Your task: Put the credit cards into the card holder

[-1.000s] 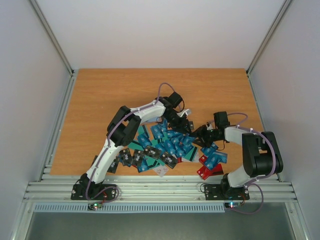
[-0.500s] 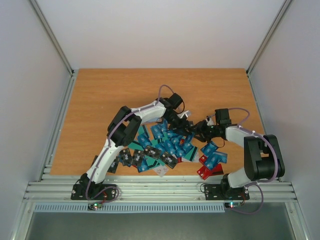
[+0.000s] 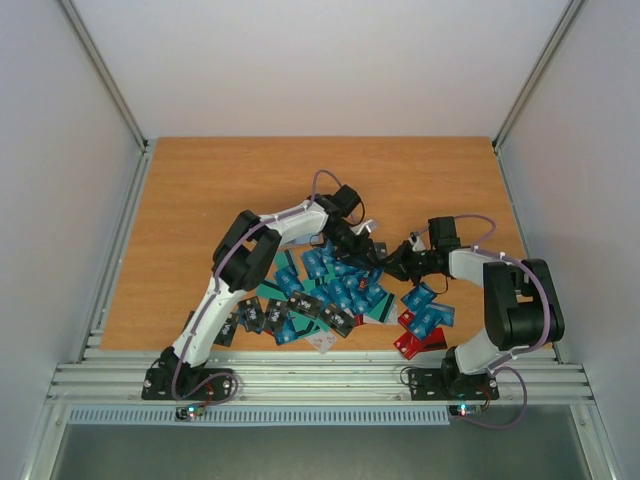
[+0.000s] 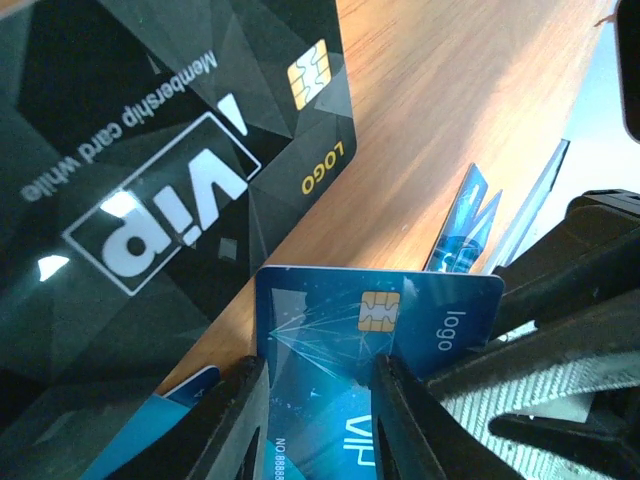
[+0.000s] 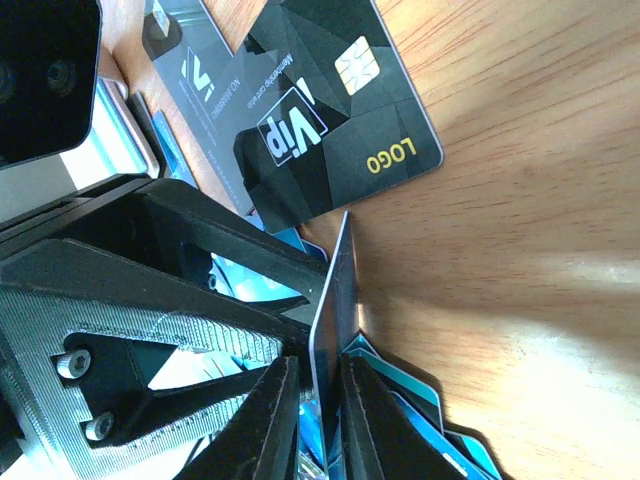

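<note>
A blue credit card (image 5: 335, 290) stands on edge, and my right gripper (image 5: 318, 410) is shut on its two faces. The same blue card (image 4: 330, 330) faces the left wrist camera, chip uppermost. My left gripper (image 4: 320, 420) has its jaws apart, with the fingertips (image 4: 245, 400) right in front of that face. In the top view both grippers meet over the far side of the card pile (image 3: 330, 290), left gripper (image 3: 368, 248) and right gripper (image 3: 393, 262) almost touching. A black VIP card (image 4: 150, 170) lies flat on the wood just beyond them. The card holder shows at the top left of the right wrist view.
Many blue, teal and black cards are heaped between the arms, with red cards (image 3: 415, 342) near the right base. The wooden table (image 3: 220, 190) is walled by white panels on three sides. A metal rail (image 3: 320, 380) runs along the near edge.
My right gripper has barely moved and its jaws have closed on the blue card. The left arm has shifted only slightly.
</note>
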Available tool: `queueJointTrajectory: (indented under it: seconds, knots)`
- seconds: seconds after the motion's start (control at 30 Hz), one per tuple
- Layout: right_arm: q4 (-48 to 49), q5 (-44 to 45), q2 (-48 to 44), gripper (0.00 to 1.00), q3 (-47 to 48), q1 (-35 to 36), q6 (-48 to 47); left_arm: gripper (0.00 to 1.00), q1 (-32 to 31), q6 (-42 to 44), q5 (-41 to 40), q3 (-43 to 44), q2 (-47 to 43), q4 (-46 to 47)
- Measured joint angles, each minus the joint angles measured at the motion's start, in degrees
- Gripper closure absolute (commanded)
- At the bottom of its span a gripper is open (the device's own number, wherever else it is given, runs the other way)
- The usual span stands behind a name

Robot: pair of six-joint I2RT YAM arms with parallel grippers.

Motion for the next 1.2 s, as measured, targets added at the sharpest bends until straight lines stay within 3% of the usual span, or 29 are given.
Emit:
queueJointTrajectory:
  seconds: [0.17,0.6,0.87,1.2]
  knots:
    - [-0.9,0.5,0.9,0.99,0.6,-0.2,-1.1,0.69,0.5,-1.4,1.6,-1.2,0.0,1.8]
    - [-13.6,5.4,-1.7,0.99,6.8,-0.1,-6.0,0.66,0.9,-4.8,1.8,-1.6,-2.4,2.7]
    - [-21.7,5.2,-9.1,0.99,15.2,0.1,-8.2,0.6,4.7,-5.2,1.6,-1.6,-13.9,1.2]
    - [-17.4,-7.6,-11.0,0.99,19.5,0.2,-4.8,0.48,14.4,-0.5,5.3,-8.6,-31.3,-1.5]
